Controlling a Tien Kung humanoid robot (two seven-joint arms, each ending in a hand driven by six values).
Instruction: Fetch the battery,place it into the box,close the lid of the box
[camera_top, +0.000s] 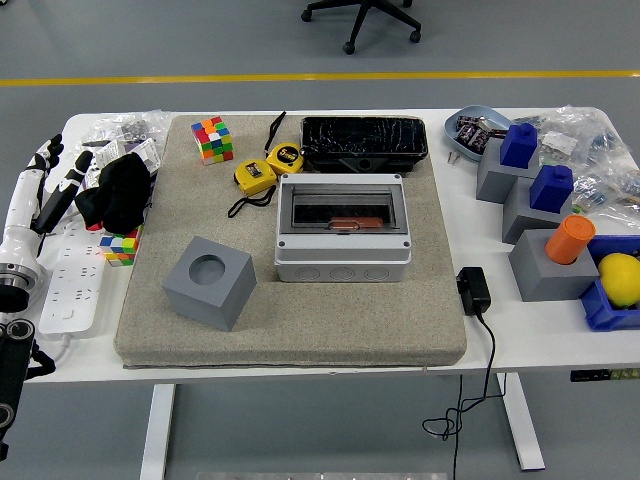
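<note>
The box (343, 229) is seen at the centre of the frame, on the grey mat (290, 330) that covers most of the worktop (480, 345). Its clear lid (343, 212) lies flat over the opening and is judged to be closed. Through the lid a small copper-coloured cylinder (350, 223) is made out, and it is taken to be the battery, though this cannot be confirmed at this size. It lies on its side, with its long axis running left to right across the frame, parallel to the front wall of the box; which end is which cannot be told.

If that reading holds, all three steps are judged done: the battery fetched, placed inside, and the lid shut. Nothing further appears to be left.

The left robot hand (50, 180) is found at the left edge of the frame, above a white power strip (72, 290), its fingers extended and loosely spread, with nothing held. The right robot hand is not in view.
</note>
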